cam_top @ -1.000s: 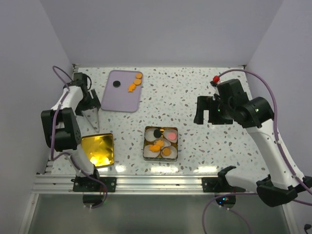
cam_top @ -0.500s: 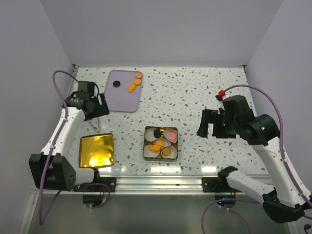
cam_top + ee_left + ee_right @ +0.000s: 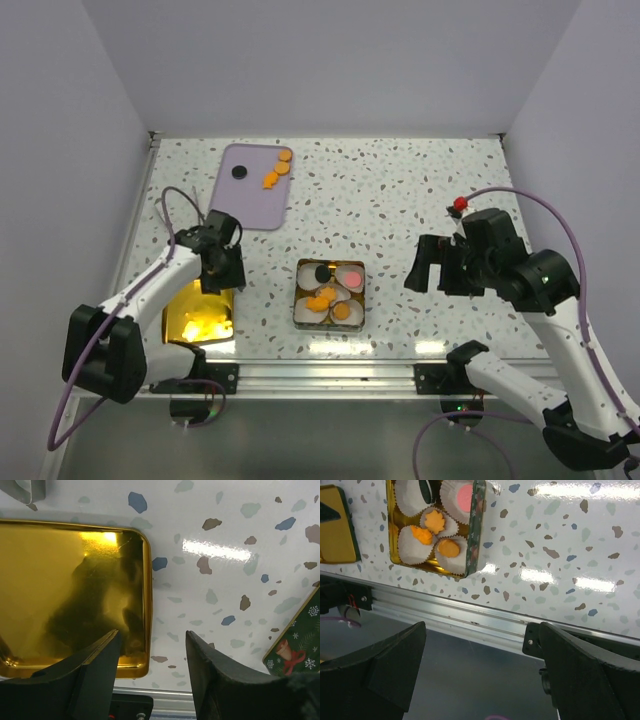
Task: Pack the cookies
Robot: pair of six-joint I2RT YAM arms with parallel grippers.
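Orange cookies [image 3: 270,178] and a black cookie [image 3: 238,172] lie on the purple tray [image 3: 250,205] at the back left. The square tin [image 3: 330,320] in the middle holds white paper cups with orange cookies [image 3: 435,521], a pink cookie [image 3: 465,497] and a black cookie [image 3: 426,487]. My left gripper [image 3: 222,268] hangs open over the right rim of the gold lid [image 3: 70,590]. One of its fingers is above the lid and the other above the table, and it [image 3: 152,645] holds nothing. My right gripper [image 3: 425,265] stands wide open and empty to the right of the tin, apart from it.
The gold lid [image 3: 200,310] lies near the front left edge, left of the tin. A corner of the tin's green outer wall [image 3: 300,645] shows in the left wrist view. The aluminium rail [image 3: 470,615] runs along the table's front edge. Side walls stand close on both sides.
My left arm has swung from beside the purple tray down to the gold lid's right rim, and its jaws have narrowed. My right arm has drifted slightly nearer the front.
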